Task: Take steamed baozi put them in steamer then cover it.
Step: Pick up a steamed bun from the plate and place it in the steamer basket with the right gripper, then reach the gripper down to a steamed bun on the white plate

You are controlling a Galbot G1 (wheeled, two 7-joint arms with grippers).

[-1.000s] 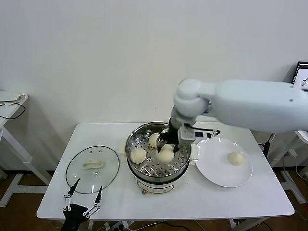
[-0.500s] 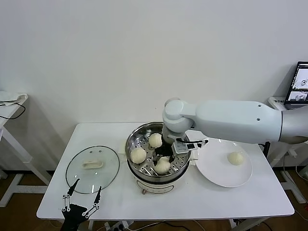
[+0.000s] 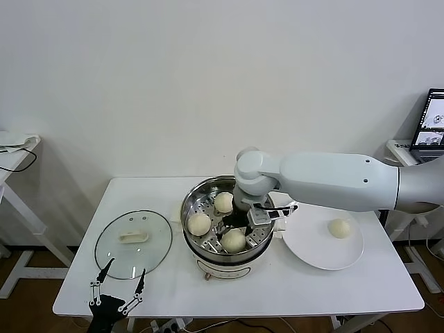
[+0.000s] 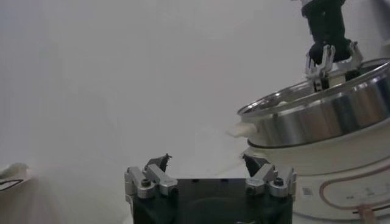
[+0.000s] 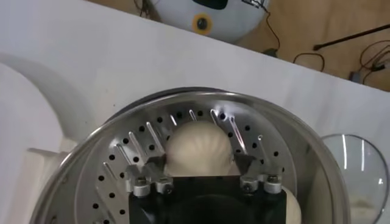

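the white rectangular table [image 3: 312,277] carries everything. at its centre sits the round shiny stainless-steel steamer [image 3: 201,191] on a cream-white base, its perforated tray holding three cream-white pleated baozi: one at the tray's twelve o'clock [image 3: 223,202], one at nine o'clock [image 3: 199,223], and one at six o'clock [image 3: 234,240]. at the steamer's three o'clock lies the flat white plate [image 3: 312,246], with the fourth baozi [image 3: 339,228] on it, well apart from the pot. at the steamer's nine o'clock the round clear glass cover [image 3: 156,250] with its cream-white handle lies flat on the table, not yet on the pot.

the right gripper [image 3: 239,225] reaches down inside the steamer; in the right wrist view its jaws stand spread on either side of the six o'clock bun, released rather than clenched, so that bun looks set down. the left gripper [image 3: 118,291] waits at the table's near edge, just short of the cover, its fingers splayed and empty.

by my reckoning three of four buns are in; left are the plate's last bun and the covering.
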